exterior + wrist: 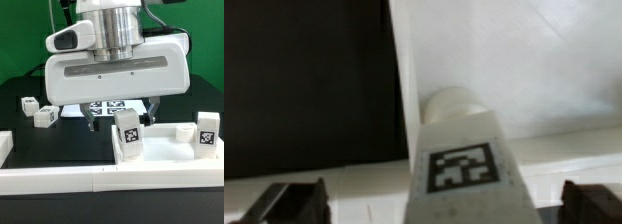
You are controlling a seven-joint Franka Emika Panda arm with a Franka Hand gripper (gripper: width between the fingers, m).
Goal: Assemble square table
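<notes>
The square table's white panel (165, 152) lies at the front of the black table, and its surface also shows in the wrist view (509, 60). A short white tagged leg (128, 136) stands leaning to the left on its left part. A second leg (207, 133) stands at its right corner. Two more legs (28, 103) (43, 116) lie loose at the exterior view's left. My gripper (121, 113) is open just above and behind the left standing leg. In the wrist view that leg (461, 160) sits between my dark fingers (295, 203), with a gap on each side of it.
The marker board (108, 104) lies flat behind the panel, under my hand. A long white border bar (90, 181) runs along the front, and another piece (5, 148) stands at the exterior view's left edge. Bare black tabletop (304, 80) lies beside the panel.
</notes>
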